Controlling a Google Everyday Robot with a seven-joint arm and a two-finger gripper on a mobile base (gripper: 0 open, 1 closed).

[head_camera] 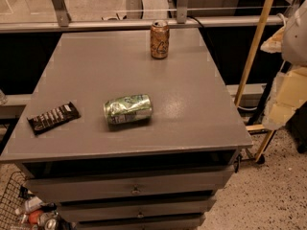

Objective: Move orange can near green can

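Surface (120, 71): grey, painted, smooth, with a dull sheen. Orange can (159, 40): metal, glossy orange-brown wall, bright silver top. Green can (128, 109): shiny green-and-silver metal, dented. Candy bar wrapper (53, 117): dark, glossy film. Gripper (284, 99), at the right edge beside the surface: pale cream, matt, plastic-looking. Floor (268, 195): speckled, matt.
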